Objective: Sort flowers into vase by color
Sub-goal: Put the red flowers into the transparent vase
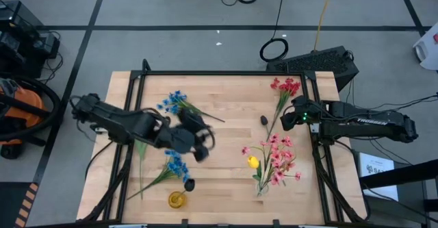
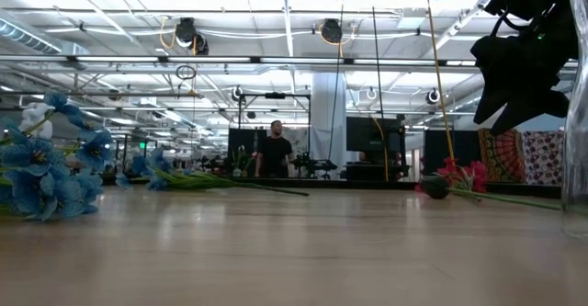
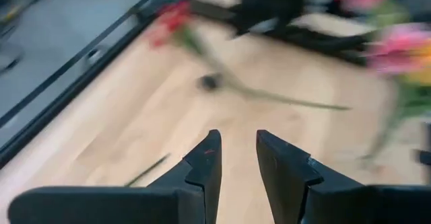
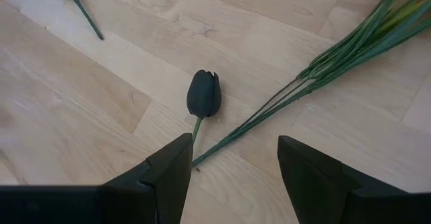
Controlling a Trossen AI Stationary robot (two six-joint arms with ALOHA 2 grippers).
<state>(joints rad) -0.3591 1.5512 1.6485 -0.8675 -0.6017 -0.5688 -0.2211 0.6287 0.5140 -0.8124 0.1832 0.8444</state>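
Note:
Blue sprigs lie at the table's left middle (image 1: pixel 176 103) and nearer the front (image 1: pixel 174 165), and show in the low view (image 2: pixel 46 168). A red sprig (image 1: pixel 286 85) lies far right. Pink blossoms (image 1: pixel 279 158) and a yellow bud (image 1: pixel 253 162) lie bunched near right, their stems running to a clear vase (image 1: pixel 263 185). My left gripper (image 1: pixel 198 144) (image 3: pixel 237 158) hovers open over the table's middle, holding nothing. My right gripper (image 1: pixel 293 116) (image 4: pixel 232 163) is open, just short of a dark tulip bud (image 4: pixel 203 93) (image 1: pixel 264 120) beside the red sprig's stems (image 4: pixel 337 56).
A second dark bud (image 1: pixel 189 184) and a small yellow vase (image 1: pixel 176 199) stand near the front edge. A black frame (image 1: pixel 226 73) borders the table. A person (image 2: pixel 274 150) stands far off in the room. Bare wood lies between the two flower groups.

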